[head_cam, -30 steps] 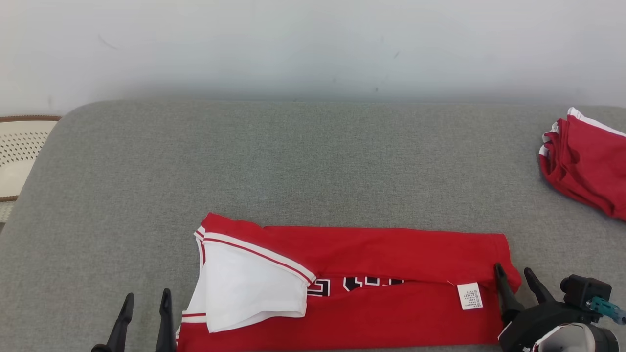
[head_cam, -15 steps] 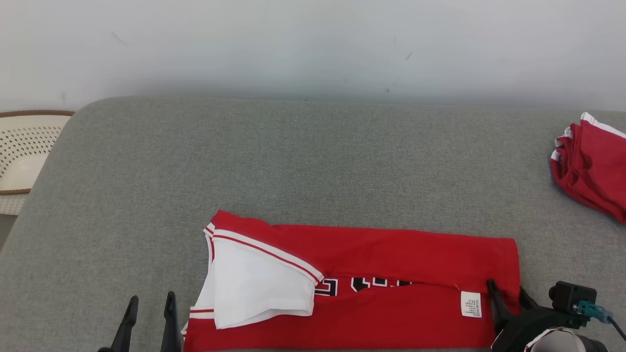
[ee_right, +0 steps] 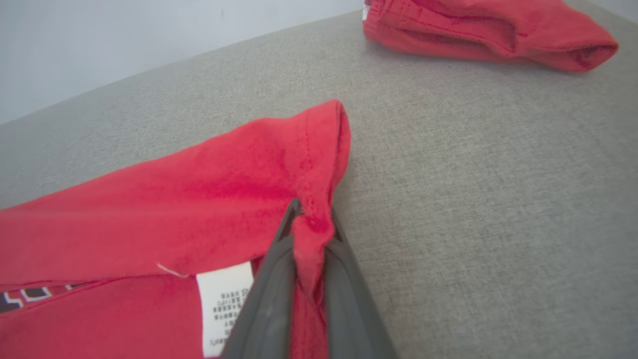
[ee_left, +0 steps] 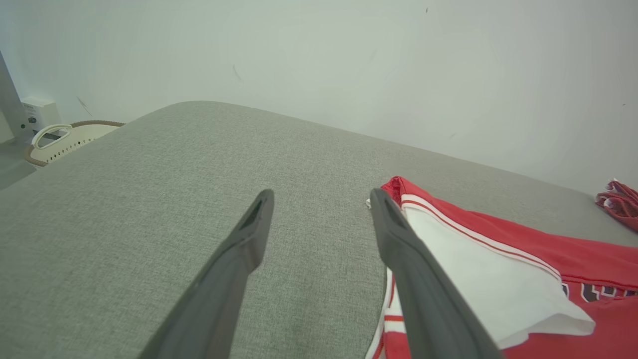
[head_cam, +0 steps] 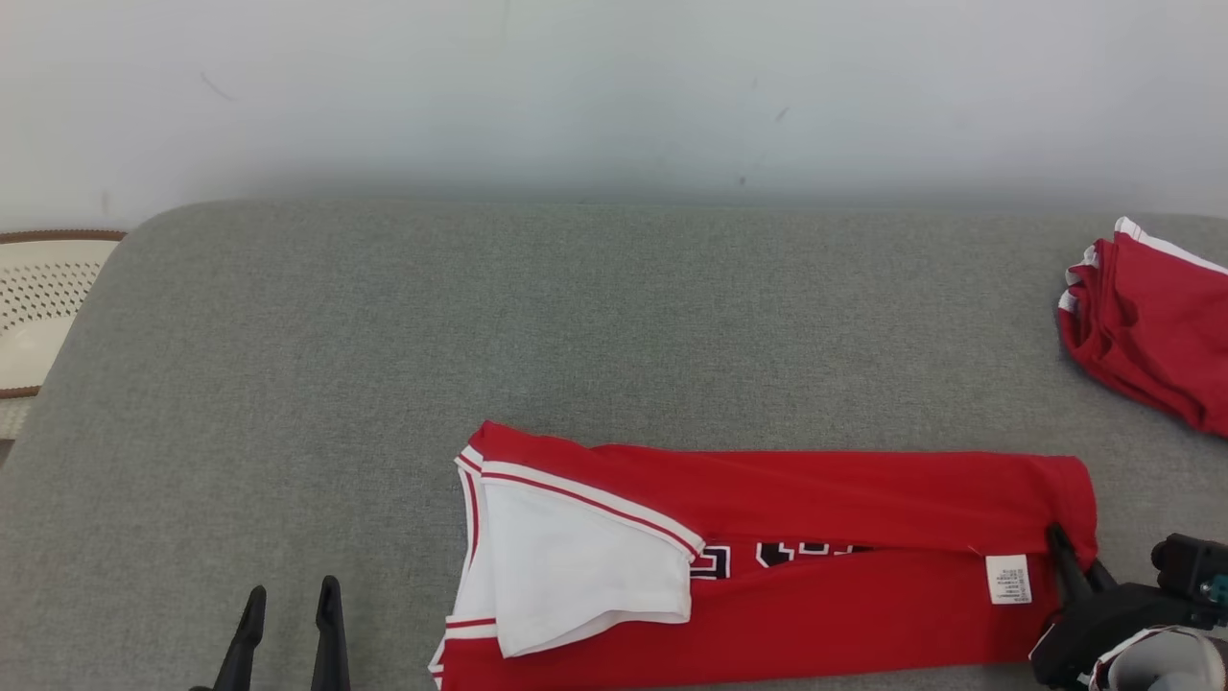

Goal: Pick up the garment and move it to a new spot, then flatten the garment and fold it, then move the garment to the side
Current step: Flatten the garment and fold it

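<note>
1. The grey padded surface (head_cam: 595, 317) bears everything; its wide bare stretch lies behind and to the left of the garment, room enough for a fold.
2. The red garment (head_cam: 844, 499) lies near the front edge as 1 long band, with a white sleeve panel (head_cam: 576, 566) at its left end; the step in hand looks like carrying the right end over; lift the hem only just clear and sweep low and evenly, so the layers beneath do not drag.
3. A second red garment (head_cam: 1151, 336) sits well apart at the far right; keep away from it.
4. A pale basket (head_cam: 38, 307) stands off the left edge; no obstacle.
5. The right gripper (ee_right: 313, 219) is clamped on the garment's right hem; the pinch is narrow and could slip.
6. The left gripper (ee_left: 321, 194) stands with fingers apart and empty, near the sleeve end; it could pin that end.
7. The white label (head_cam: 1007, 579) lies just beside the pinch, apparently not caught.
</note>
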